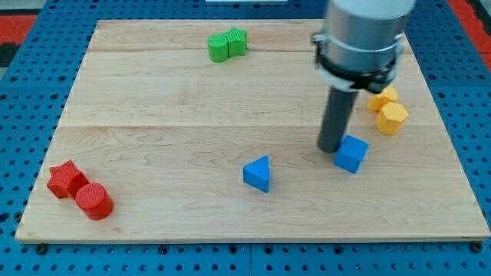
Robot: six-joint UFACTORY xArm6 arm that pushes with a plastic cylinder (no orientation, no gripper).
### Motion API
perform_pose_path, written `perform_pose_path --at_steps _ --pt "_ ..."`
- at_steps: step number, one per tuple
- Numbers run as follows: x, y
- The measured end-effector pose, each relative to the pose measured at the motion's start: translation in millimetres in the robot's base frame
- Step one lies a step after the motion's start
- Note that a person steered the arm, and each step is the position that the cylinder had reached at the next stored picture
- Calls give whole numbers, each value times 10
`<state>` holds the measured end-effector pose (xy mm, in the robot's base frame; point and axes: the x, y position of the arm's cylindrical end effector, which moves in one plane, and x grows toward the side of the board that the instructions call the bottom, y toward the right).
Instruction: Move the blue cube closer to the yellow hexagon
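Now my tip [331, 148] touching blue cube [352, 153] left side.

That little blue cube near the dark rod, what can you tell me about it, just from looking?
The blue cube is a small solid block, plain bright blue, smooth and matte like painted wood or plastic. It sits flat on the pale wooden board, turned so one corner faces the view's bottom. My tip stands right at its left side, touching or nearly so. The yellow hexagon lies up and to the view's right, apart from it. Nothing rests on the cube.
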<state>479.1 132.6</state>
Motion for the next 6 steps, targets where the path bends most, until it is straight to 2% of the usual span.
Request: perform_pose_path --at_steps 1,2,3,4,6 --pt "-6 446" --pt "156 -148" --pt "519 -116" --pt "558 741" --pt "597 1216"
